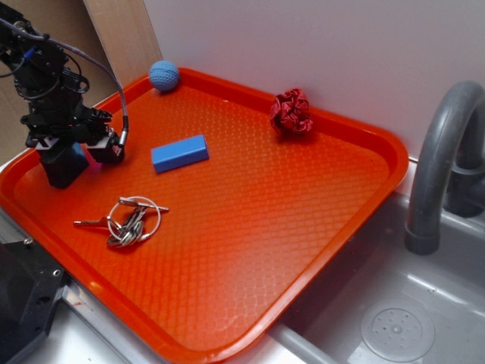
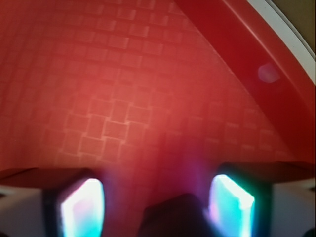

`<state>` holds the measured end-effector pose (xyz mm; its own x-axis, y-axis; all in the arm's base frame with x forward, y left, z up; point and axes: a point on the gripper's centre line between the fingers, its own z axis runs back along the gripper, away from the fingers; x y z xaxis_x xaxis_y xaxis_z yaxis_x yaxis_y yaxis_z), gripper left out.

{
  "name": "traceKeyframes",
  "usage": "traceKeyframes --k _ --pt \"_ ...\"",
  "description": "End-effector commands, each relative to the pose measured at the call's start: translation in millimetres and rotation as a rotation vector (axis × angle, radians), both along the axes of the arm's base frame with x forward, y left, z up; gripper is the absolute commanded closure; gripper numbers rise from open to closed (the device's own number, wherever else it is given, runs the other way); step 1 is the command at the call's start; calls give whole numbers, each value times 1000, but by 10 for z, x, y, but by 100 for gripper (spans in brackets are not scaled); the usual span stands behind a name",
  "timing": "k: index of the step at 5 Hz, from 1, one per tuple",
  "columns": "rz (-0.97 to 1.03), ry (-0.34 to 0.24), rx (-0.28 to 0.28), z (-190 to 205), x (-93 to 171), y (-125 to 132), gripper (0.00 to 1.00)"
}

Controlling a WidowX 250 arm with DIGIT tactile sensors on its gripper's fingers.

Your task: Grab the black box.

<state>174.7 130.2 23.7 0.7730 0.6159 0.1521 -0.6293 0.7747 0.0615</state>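
Though unmarked, black box [image 2: 173,213] between fingers [image 2: 81,210].

Glossy orange plastic tray [image 1: 303,227] with embossed grid texture, shiny metal keys [image 1: 130,221], smooth matt blue block [image 1: 179,152], knitted blue ball [image 1: 164,76], crinkled red cloth scrunchie [image 1: 292,111].

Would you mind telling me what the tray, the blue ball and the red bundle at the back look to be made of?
The tray looks like moulded plastic: orange, with a fine embossed grid and a soft sheen. The blue ball seems knitted or crocheted yarn, judging by its matte, bumpy surface. The red bundle appears to be crumpled fabric, perhaps a scrunchie, given its gathered folds; the exact cloth cannot be told.
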Motion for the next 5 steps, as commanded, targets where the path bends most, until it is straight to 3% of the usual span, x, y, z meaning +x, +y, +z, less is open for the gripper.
traceKeyframes --k 1,2,3,5 --pt "-72 -51 -43 349 32 -94 100" --pt "-113 -136 -69 843 182 -82 100" --pt "-140 -182 -72 1051 234 -50 100" --pt "-351 -75 98 1380 363 -402 100"
